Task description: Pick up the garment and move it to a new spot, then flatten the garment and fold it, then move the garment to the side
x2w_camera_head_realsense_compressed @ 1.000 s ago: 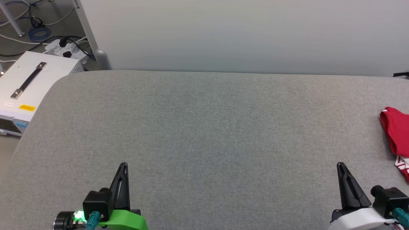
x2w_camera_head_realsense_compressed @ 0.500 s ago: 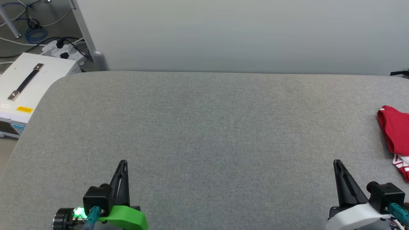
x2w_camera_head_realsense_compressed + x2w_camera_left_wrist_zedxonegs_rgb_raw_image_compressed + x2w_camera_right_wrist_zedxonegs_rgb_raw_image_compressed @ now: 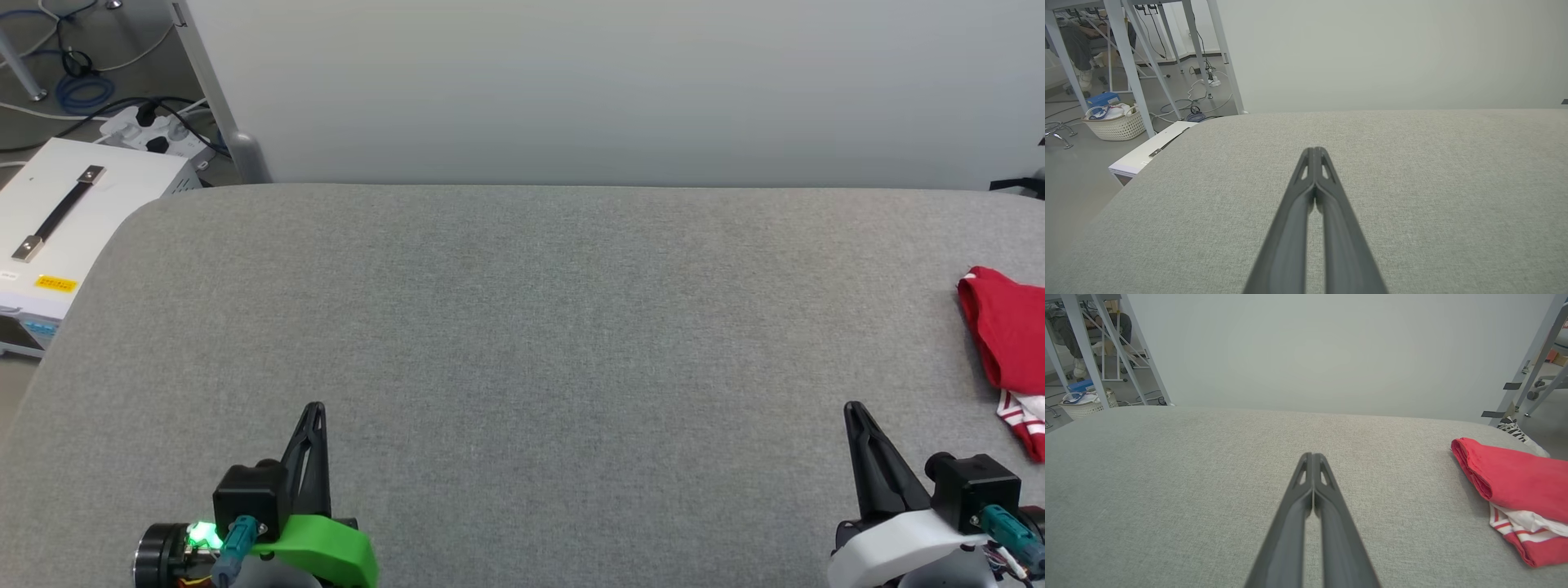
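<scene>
The garment (image 3: 1011,343) lies folded at the far right edge of the grey padded table (image 3: 522,327), red with a white sleeve and striped trim showing underneath; part of it runs out of the head view. The right wrist view shows the garment (image 3: 1519,482) to the right of the fingers. My right gripper (image 3: 853,411) is shut and empty, low at the right, well short of the garment. My left gripper (image 3: 313,411) is shut and empty at the lower left, over bare table. Both pairs of fingertips (image 3: 1314,152) (image 3: 1312,457) are pressed together.
A pale wall (image 3: 571,90) stands right behind the table. Off the table's left corner sits a white box with a black handle (image 3: 65,220), with a power strip and cables (image 3: 147,126) on the floor. A laundry basket (image 3: 1116,122) and metal frame legs stand farther left.
The whole head view has shifted slightly, so the camera has turned a little to the right; more of the garment shows. Both grippers stay shut, and the garment lies where it was.
</scene>
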Robot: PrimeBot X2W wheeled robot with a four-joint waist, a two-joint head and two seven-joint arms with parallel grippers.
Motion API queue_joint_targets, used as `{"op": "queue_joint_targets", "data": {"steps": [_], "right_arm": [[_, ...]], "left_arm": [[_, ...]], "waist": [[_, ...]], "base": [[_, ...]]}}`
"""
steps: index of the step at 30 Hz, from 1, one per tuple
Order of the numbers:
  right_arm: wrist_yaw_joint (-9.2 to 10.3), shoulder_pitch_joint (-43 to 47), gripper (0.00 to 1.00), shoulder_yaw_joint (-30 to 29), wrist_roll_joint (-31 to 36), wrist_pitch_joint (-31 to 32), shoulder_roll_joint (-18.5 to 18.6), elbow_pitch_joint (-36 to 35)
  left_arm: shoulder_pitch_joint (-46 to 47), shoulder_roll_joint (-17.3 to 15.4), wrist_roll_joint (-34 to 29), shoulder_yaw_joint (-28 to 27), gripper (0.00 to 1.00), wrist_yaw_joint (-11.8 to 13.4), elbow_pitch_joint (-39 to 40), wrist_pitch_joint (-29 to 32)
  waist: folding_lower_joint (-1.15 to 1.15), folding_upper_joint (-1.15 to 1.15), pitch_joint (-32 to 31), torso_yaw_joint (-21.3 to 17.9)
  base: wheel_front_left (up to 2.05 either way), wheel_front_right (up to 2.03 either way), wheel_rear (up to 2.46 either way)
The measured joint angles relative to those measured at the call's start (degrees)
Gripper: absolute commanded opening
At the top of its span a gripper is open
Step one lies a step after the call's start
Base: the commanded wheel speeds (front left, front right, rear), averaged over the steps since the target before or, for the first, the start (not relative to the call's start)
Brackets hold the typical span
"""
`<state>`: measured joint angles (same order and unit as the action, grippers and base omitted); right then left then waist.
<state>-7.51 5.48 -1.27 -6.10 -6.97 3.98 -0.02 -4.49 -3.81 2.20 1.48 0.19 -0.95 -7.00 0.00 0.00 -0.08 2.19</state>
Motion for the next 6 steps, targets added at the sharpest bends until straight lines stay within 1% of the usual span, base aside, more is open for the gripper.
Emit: {"op": "queue_joint_targets", "data": {"steps": [6], "right_arm": [[-0.01,-0.34,0.00,0.10,0.47,0.75,-0.07,0.00]], "left_arm": [[0.26,0.10,-0.24,-0.09,0.00,0.00,0.05,0.54]], "waist": [[0.00,0.00,0.01,-0.22]], "base": [[0.00,0.00,0.00]]}}
